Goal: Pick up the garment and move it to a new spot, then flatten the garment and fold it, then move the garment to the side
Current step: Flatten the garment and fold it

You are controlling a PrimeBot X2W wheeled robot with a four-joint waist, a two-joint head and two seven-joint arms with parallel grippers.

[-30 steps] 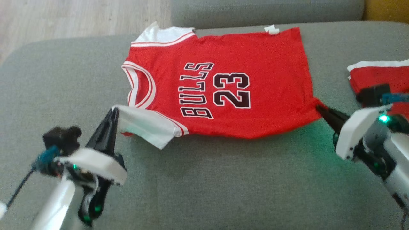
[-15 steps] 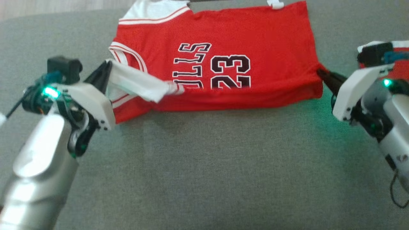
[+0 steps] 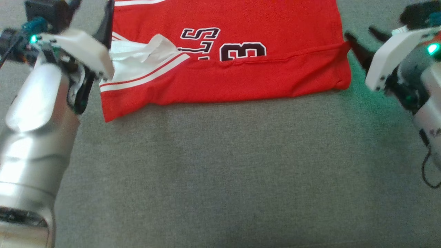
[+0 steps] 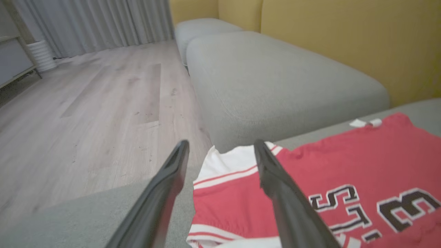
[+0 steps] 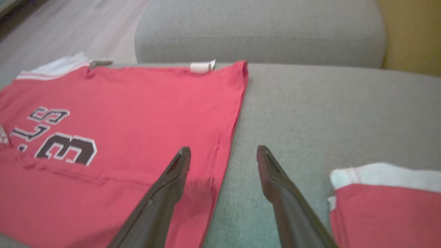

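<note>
You're mid-fold; the garment point(image 3: 241, 79) has its near edge doubled over. Left gripper point(image 4: 221, 144) and right gripper point(image 5: 224, 148) gape wide, empty. Next, likely grip one end for a second fold.

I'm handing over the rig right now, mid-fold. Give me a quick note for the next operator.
Left gripper: open, empty, at the sleeve end of the jersey.
Right gripper: open, empty, at the hem end.
The jersey lies on the grey cushion, near edge folded over the lettering.
A folded red garment sits to the right.
Done: first fold.
Left: further folds, then moving it aside.
</note>
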